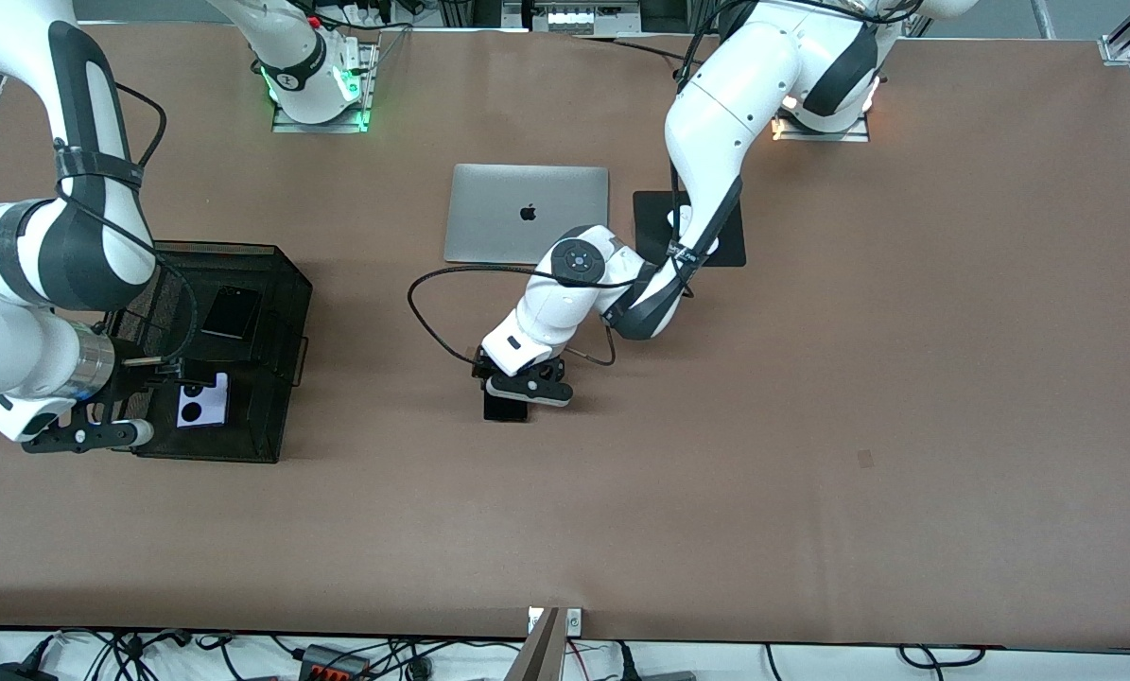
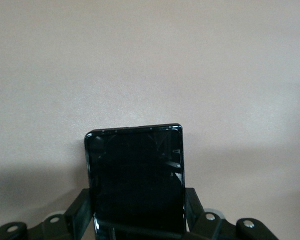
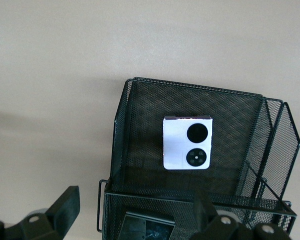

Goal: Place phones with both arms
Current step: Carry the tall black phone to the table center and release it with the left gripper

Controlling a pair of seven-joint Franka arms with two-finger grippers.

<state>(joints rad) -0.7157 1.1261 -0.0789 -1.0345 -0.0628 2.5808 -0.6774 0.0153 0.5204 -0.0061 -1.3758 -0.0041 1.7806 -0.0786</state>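
**Front view and wrist views: two phones stowed, the third in the left hand's grip**

Front view sets out the whole bench (image 1: 810,473). A black mesh basket (image 1: 286,284) stands toward the right arm's end. It holds the lilac phone (image 1: 202,404) in the compartment nearer the front camera and the black folded phone (image 1: 232,311) in the compartment farther from it. The right hand (image 1: 87,435) hangs high above the basket with its fingers (image 3: 64,207) spread apart and nothing between them. That pose fits a phone just let go, though this is a judgement only. The left hand (image 1: 525,383) is low over mid-bench, nearer the front camera than the silver laptop (image 1: 527,213). It is clamped on the slim black phone (image 1: 506,407), whose end shows below the fingers.

Left wrist view shows what the front view hides. The slim black phone (image 2: 137,180) is pinched across its width between the two fingers (image 2: 78,212), glass face up, over bare bench. Gripping by the long edges likely keeps the slab level for setting down on the bench. Whether it rests on the bench or is just clear of it cannot be told.

Right wrist view looks down into the basket (image 3: 120,125). The lilac phone (image 3: 187,143) lies flat on the mesh floor, lenses up. The black folded phone (image 3: 144,227) is partly seen in the adjoining compartment.
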